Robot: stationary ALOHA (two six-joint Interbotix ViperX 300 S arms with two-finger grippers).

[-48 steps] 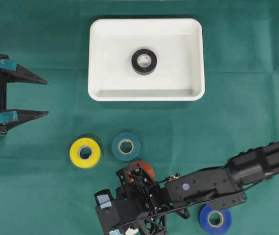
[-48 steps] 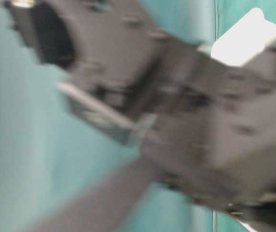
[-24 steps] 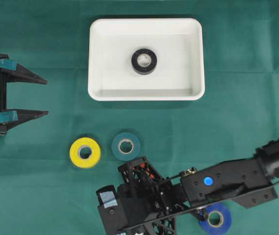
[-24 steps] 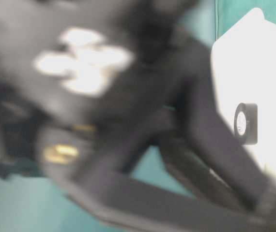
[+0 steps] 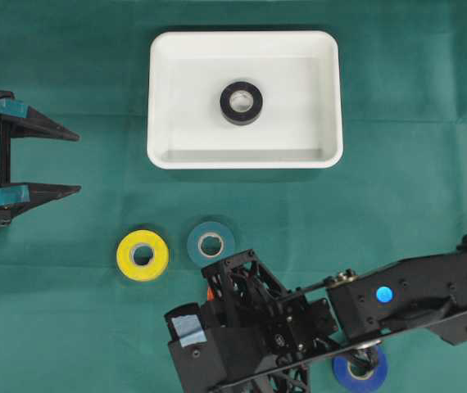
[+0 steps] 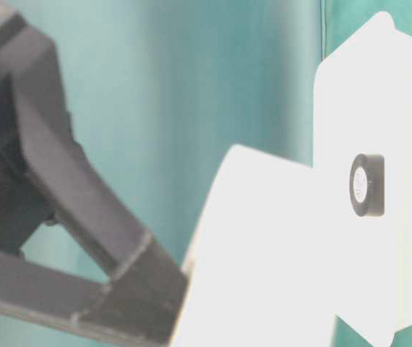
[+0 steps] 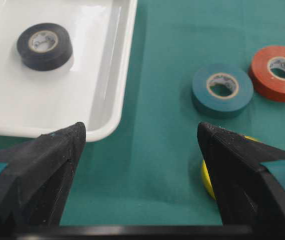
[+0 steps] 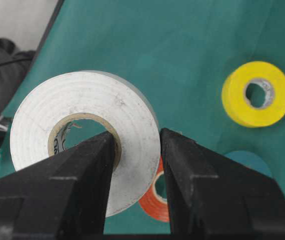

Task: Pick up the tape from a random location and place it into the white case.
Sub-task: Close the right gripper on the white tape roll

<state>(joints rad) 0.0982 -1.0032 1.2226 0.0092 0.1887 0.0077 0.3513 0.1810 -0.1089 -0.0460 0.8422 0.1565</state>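
Down at six o'clock in the overhead view, your right gripper (image 8: pixel 135 165) is clamped on a white tape (image 8: pixel 82 132), one finger through the core and the other outside the wall, so the roll hangs somewhat tilted, nearer flat than on edge. That grip suits a carry: the roll cannot slide off sideways. The white case (image 5: pixel 325 98) sits at twelve o'clock, well apart from the gripper, with a black tape (image 5: pixel 241 102) already lying near its middle. On the cloth, the yellow tape (image 5: pixel 142 255) and teal tape (image 5: pixel 210 242) lie side by side toward eight o'clock, the red tape (image 7: pixel 277 72) is mostly hidden under your arm, and the blue tape (image 5: pixel 350 374) peeks out at five o'clock. Your left gripper (image 5: pixel 74 162) waits at nine o'clock, fingers spread, holding nothing.
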